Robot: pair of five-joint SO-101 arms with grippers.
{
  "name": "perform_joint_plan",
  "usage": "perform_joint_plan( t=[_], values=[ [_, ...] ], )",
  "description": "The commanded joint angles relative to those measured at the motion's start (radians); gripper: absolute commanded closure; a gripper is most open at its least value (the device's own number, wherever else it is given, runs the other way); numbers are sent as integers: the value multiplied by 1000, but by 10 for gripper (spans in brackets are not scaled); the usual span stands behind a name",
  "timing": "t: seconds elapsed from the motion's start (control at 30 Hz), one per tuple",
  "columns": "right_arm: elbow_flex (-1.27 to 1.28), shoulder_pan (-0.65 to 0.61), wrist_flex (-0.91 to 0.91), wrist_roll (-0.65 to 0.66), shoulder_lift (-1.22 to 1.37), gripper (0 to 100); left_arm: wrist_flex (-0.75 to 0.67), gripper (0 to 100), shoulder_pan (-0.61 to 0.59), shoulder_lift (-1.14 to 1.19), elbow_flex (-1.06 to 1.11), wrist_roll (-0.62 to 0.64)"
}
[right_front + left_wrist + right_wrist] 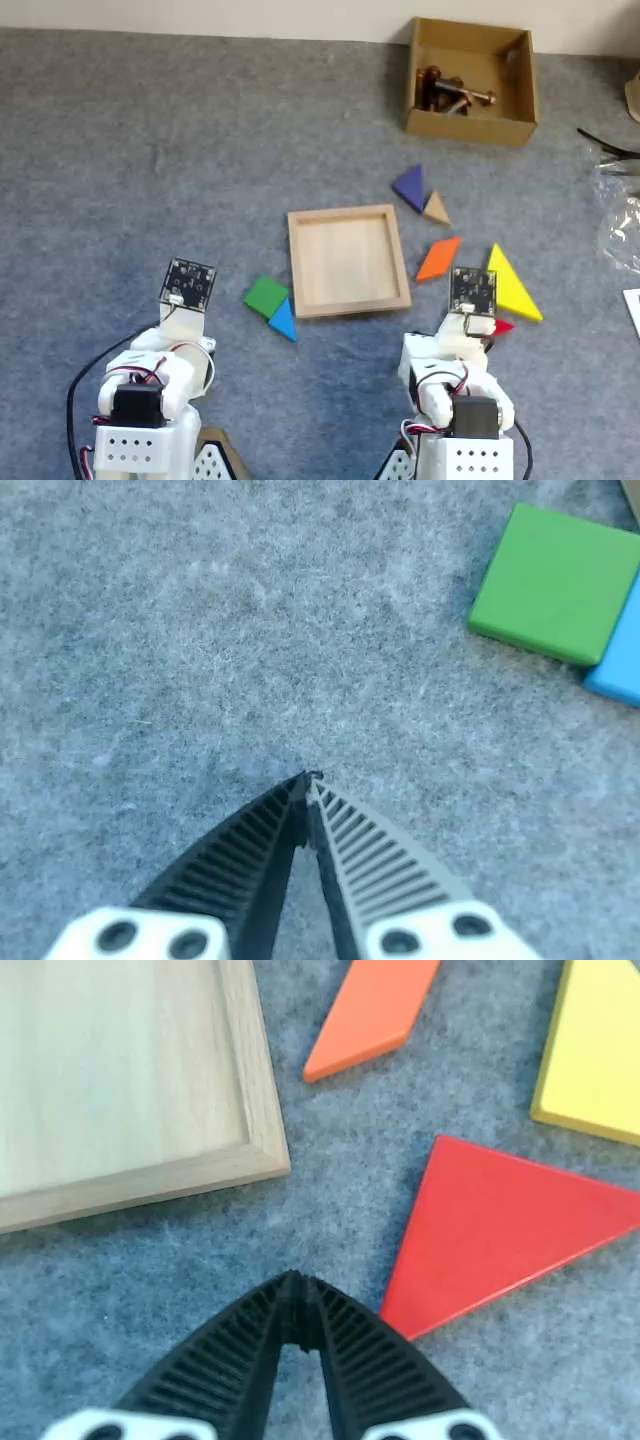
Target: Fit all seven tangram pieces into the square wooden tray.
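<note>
The square wooden tray (298, 262) lies mid-table with nothing in it; its corner (262, 1130) shows in the right wrist view. A green square (265, 294) (558, 583) and a blue triangle (283, 320) (619, 655) touch each other left of the tray. Right of it lie an orange parallelogram (438, 258) (372, 1012), a yellow triangle (511, 283) (597, 1048) and a red triangle (503, 326) (500, 1225). A dark blue triangle (409, 186) and a tan triangle (436, 208) sit farther back. My left gripper (306, 780) is shut over bare carpet. My right gripper (297, 1282) is shut beside the red triangle.
A cardboard box (471, 124) holding small copper-coloured items stands at the back right. Clear plastic (620, 225) and dark cables (606, 147) lie at the right edge. Grey carpet (150, 180) covers the table, with open room on the left.
</note>
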Motion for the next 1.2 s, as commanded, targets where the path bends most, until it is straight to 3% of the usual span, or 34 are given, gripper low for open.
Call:
perform_joint_plan(
  t=[0.0, 1.17],
  values=[
    [139, 13, 1, -5, -8, 993, 3, 995, 24, -5, 21, 8],
    [139, 15, -27, -5, -8, 993, 3, 995, 24, -5, 21, 8]
  ],
)
